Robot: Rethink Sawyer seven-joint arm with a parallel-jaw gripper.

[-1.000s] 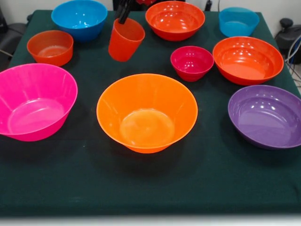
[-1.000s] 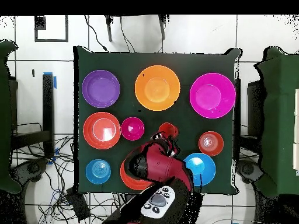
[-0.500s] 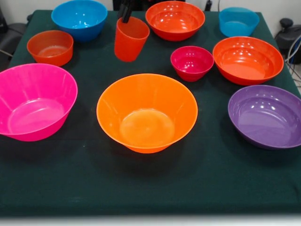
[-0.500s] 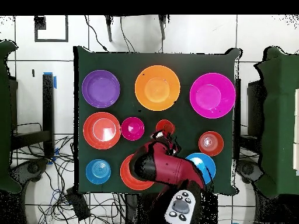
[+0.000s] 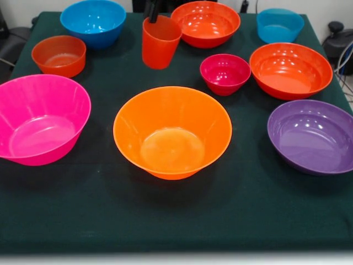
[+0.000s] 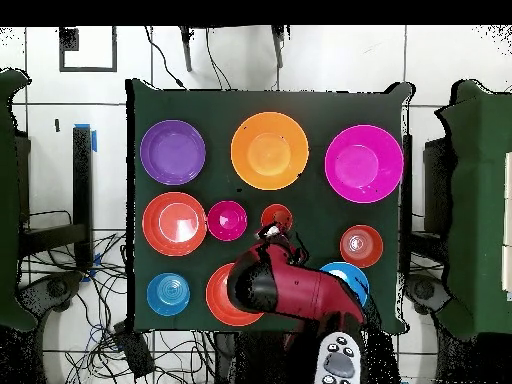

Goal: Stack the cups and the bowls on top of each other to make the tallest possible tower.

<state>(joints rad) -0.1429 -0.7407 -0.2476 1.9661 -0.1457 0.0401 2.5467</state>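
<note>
End effector (image 5: 153, 11) clamping cup (image 5: 160, 43) rim (upright)

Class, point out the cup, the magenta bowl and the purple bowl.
cup (image 5: 160, 48), front view, outer wall
magenta bowl (image 5: 224, 70), front view, inner floor
purple bowl (image 6: 172, 151), overhead view, inner floor

You have a dark green cloth (image 5: 176, 221) across the whole tabletop, smooth, with a pale strip of table edge (image 5: 176, 259) along the bottom of the front view. At that view's right edge sits a black piece of equipment (image 5: 336, 38). From overhead, white tiled floor (image 6: 330, 60) surrounds the table. A black square outline (image 6: 90, 48) lies upper left, a short blue tape strip (image 6: 95, 137) below it, and loose cables (image 6: 90, 290) trail at lower left.
</note>
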